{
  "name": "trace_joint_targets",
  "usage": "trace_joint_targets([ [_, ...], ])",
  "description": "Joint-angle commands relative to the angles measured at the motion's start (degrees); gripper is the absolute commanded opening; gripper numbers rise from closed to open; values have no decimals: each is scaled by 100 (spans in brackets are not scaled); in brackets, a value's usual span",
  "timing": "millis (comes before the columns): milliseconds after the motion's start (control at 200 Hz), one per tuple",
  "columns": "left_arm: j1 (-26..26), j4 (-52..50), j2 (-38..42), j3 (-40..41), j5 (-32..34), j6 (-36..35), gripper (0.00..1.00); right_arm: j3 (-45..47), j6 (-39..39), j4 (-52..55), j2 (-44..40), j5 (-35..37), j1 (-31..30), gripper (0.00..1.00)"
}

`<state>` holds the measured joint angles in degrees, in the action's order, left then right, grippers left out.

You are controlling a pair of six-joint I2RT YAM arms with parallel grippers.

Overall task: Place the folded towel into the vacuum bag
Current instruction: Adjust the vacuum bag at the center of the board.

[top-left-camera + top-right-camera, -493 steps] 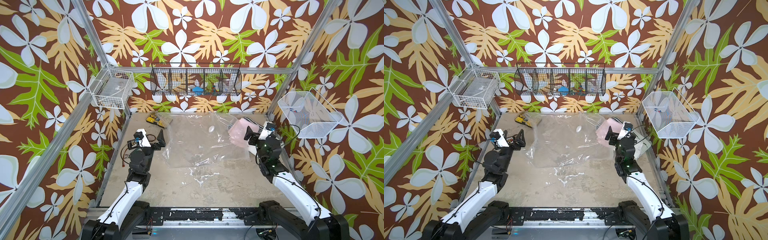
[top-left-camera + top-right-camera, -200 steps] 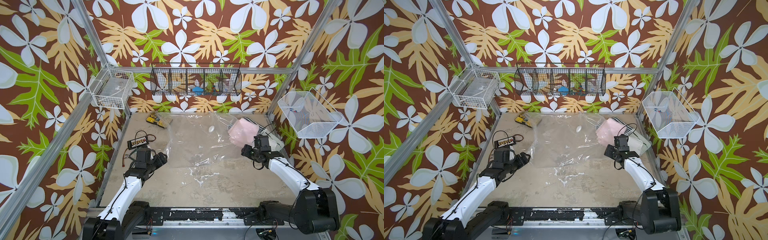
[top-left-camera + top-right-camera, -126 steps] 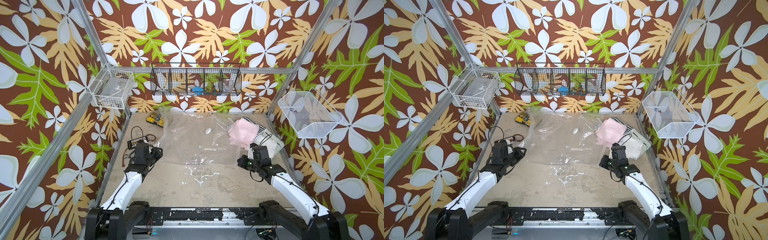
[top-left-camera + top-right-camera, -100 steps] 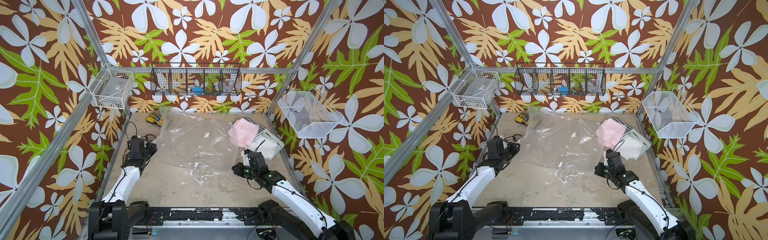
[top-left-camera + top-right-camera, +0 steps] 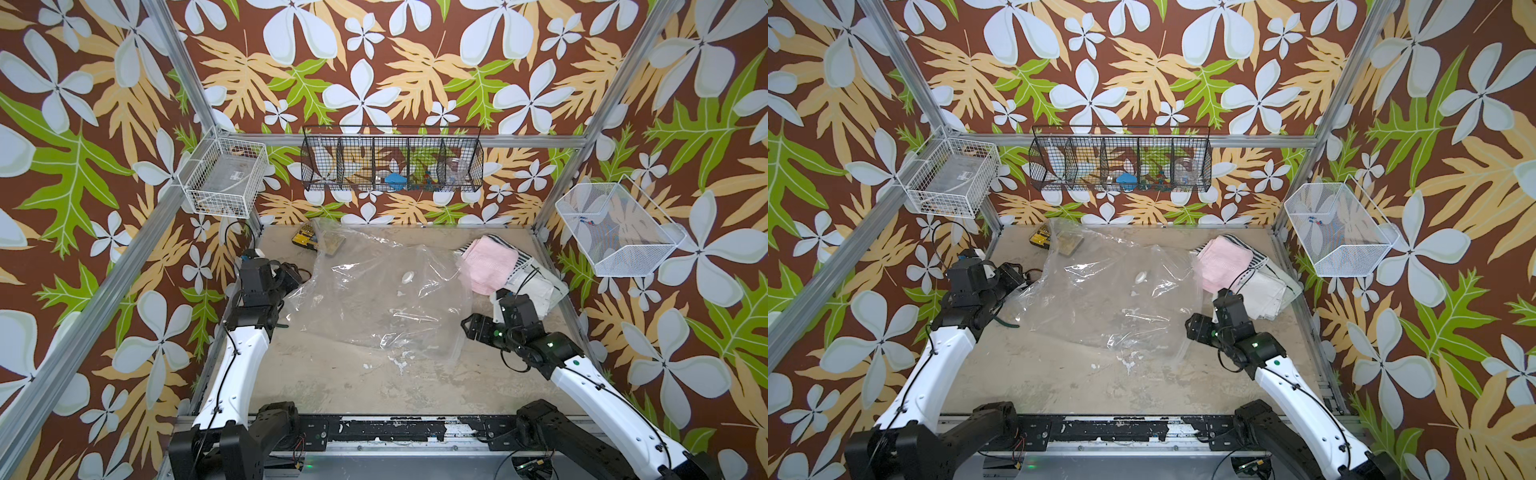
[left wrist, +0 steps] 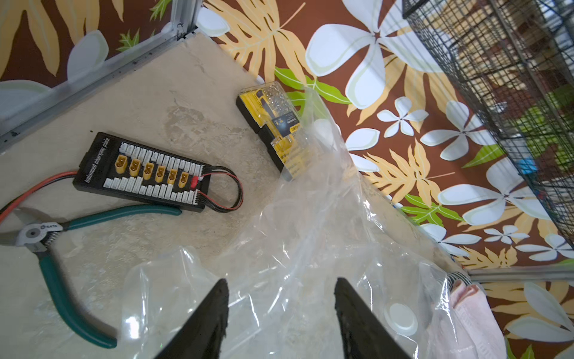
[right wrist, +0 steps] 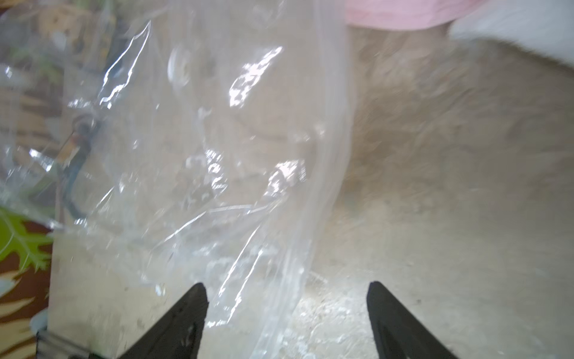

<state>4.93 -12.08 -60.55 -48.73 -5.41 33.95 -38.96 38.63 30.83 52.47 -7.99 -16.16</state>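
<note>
This is a robotics lab test cell. Silver aluminium-profile posts (image 5: 185, 75) frame walls papered in brown tropical flower-and-leaf print (image 5: 374, 62). They enclose a worn beige tabletop (image 5: 332, 374). Two white-and-black robot arms (image 5: 237, 374) rise from a black front rail (image 5: 395, 428). A black compartmented wire basket (image 5: 392, 166) hangs on the back wall. A black multi-port charging board (image 6: 139, 174), green-handled cutters (image 6: 124, 213) and a yellow screwdriver-bit case (image 6: 276, 124) lie about.

Both top views look steeply down from above the table's (image 5: 332, 374) 6 o'clock edge toward 12, sharing the whole scene. The left wrist camera, at 9 o'clock, faces 1 close over the vacuum bag (image 6: 310, 248); the right, at 4, faces 10, blurred, sharing that bag.
</note>
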Motion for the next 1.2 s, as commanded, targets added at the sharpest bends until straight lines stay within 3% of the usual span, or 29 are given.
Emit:
trace_joint_targets([
  [0,-452,-628,210,-66,-35,-194,59,-237,-556,-146,446,-78,791,89],
  [155,-1409,-757,277,53,-250,165,62,-577,-512,-961,1523,-151,1000,95],
  [375,-2633,-470,43,400,-320,515,66,-777,-179,-2032,2850,-849,987,92],
  [525,-3352,-126,-116,789,-361,857,66,-1077,-257,-2473,3484,-1511,929,76],
  [616,-3605,26,-158,1101,-428,1076,66,-1087,-234,-2645,3593,-1501,771,54],
  [766,-3631,342,-132,1700,-529,1373,66,-1153,-226,-2674,3265,-1147,209,19],
  [876,-3631,493,-190,2014,-311,1491,66,-670,217,-2558,2172,-108,-130,0],
  [961,-3626,626,-388,2209,61,1557,69,90,715,-2603,1310,47,-159,0],
  [1051,-3577,1035,-773,2283,259,1554,69,490,832,-2174,965,-201,-159,0],
  [1196,-3368,1497,-1710,1808,326,1316,70,946,786,-1625,530,-621,-266,11],
])
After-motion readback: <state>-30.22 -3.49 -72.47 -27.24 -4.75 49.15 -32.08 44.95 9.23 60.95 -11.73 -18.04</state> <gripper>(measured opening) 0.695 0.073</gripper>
